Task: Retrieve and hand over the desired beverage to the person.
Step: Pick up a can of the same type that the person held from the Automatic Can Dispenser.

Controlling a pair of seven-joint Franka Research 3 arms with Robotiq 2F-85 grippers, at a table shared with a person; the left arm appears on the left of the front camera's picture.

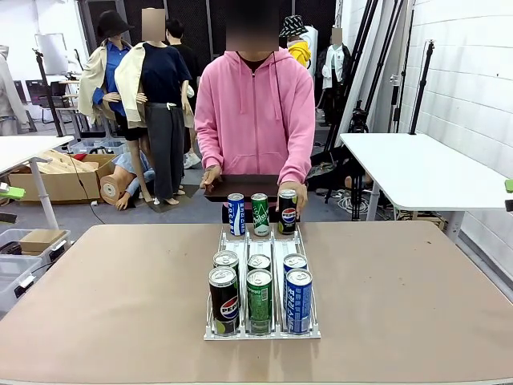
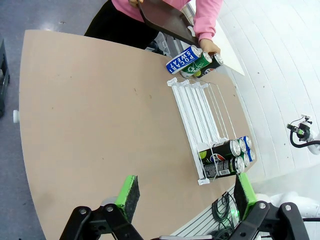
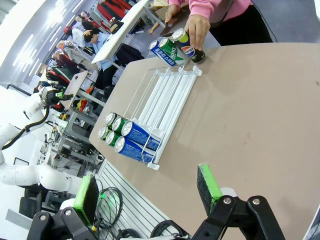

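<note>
I'm hovering my left hand and right hand released, the upright near Pepsi can standing ahead, nearer the left.

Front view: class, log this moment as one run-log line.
person: hand on black can | rack: six cans near end, three by far end | left pincer: open | right pincer: open

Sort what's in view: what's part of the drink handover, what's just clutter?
Job: person; far Pepsi can under their hand; far blue can; far green can; six near cans; white rack; open left gripper, open right gripper; dark tray.
Lying about: cardboard boxes; white side table; plastic bin.
</note>
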